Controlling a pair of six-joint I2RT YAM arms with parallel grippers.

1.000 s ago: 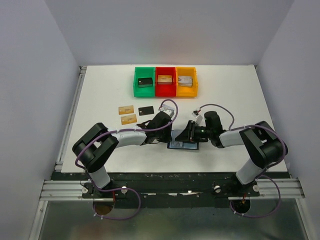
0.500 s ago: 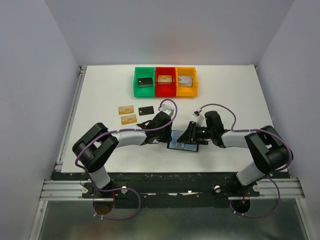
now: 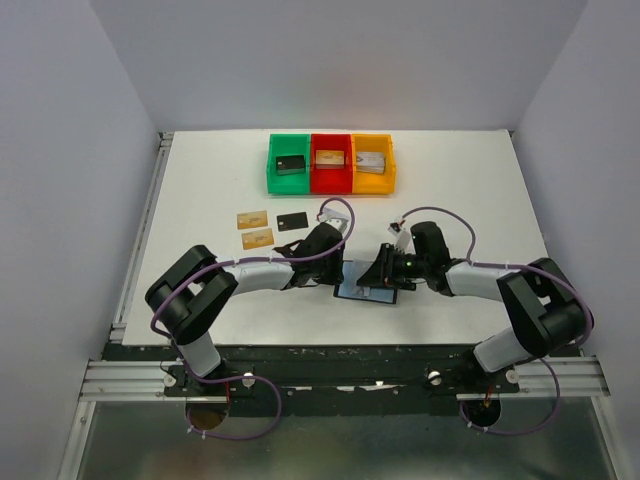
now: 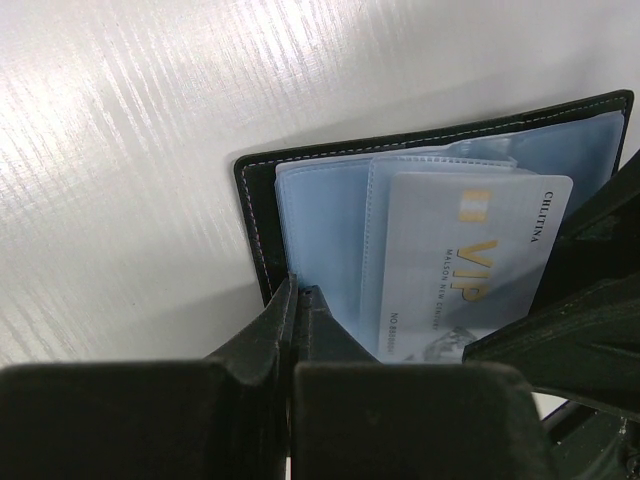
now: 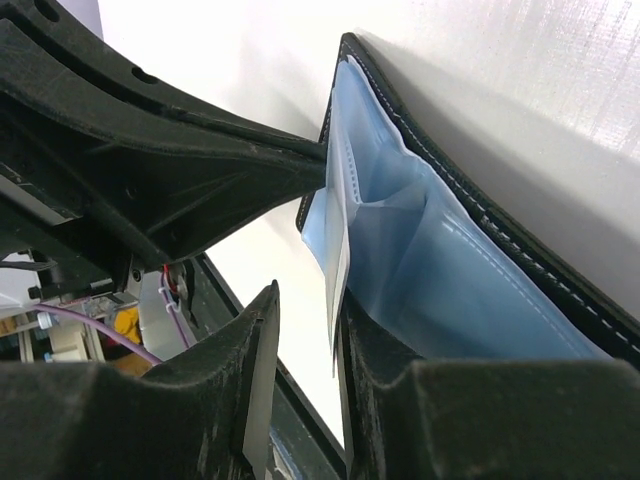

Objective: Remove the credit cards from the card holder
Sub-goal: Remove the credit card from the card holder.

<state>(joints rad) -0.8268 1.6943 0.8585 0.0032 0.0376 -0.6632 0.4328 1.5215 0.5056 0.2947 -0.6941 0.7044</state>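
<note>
Your left gripper (image 4: 297, 297) is fully closed, fingers pressed together on the left edge of the card holder (image 4: 257, 215), right where the black border meets the blue pockets. It has the holder pinned.

The card holder lies open and flat on the table (image 3: 450, 180), between the two grippers, near the front edge and well short of the bins. Its bluish plastic pockets face up.

A silver card (image 4: 468, 262) with gold "VIP" lettering sits in the pockets, its upper edge and corner sticking out past the sleeve.

Your right gripper (image 5: 305, 315) is partly open. Its fingers straddle a thin pale leaf standing up from the holder (card or sleeve, can't tell from that angle). The leaf rests against one finger, and there's a visible gap to the other, so it isn't clamped.

The two grippers meet tip to tip over the holder, the left coming in from the left side, the right from the right.

Already out on the table, left of the holder and well apart from it: two tan cards (image 3: 254, 228) one behind the other, and a black card (image 3: 292, 221) just right of them.

At the back stand the green bin (image 3: 273, 172), red bin (image 3: 331, 181) and orange bin (image 3: 372, 181), touching in a row, each with flat cards inside.
</note>
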